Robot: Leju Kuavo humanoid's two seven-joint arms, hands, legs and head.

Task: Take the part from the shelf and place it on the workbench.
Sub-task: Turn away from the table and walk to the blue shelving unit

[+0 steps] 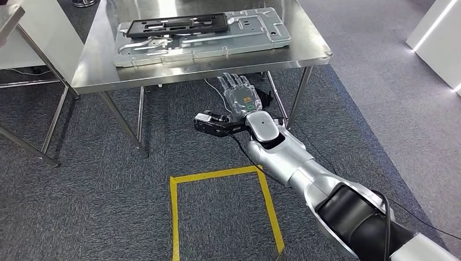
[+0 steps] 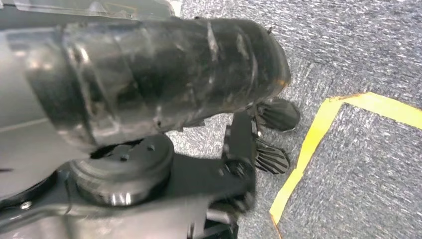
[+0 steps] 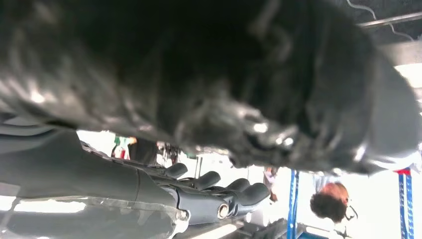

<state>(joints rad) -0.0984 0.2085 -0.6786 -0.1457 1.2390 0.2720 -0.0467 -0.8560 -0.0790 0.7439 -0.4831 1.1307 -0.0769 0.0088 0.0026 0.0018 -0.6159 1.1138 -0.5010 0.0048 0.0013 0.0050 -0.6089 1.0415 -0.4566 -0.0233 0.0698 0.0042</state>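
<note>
With my right hand point(image 1: 239, 93) stretched mid-frame, fingers extended and empty in front of the workbench point(image 1: 98, 65) edge, placing looks done. Left hand: can't tell its state. Farther up, the part point(image 1: 179, 24) lies on a grey panel point(image 1: 261, 33). Next: draw back clear.

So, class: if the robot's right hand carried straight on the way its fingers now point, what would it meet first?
The right hand points forward, toward the front edge of the shiny steel workbench. Likely it would meet that edge first, missing the silver sheet-metal panel above; depth is unclear.
</note>
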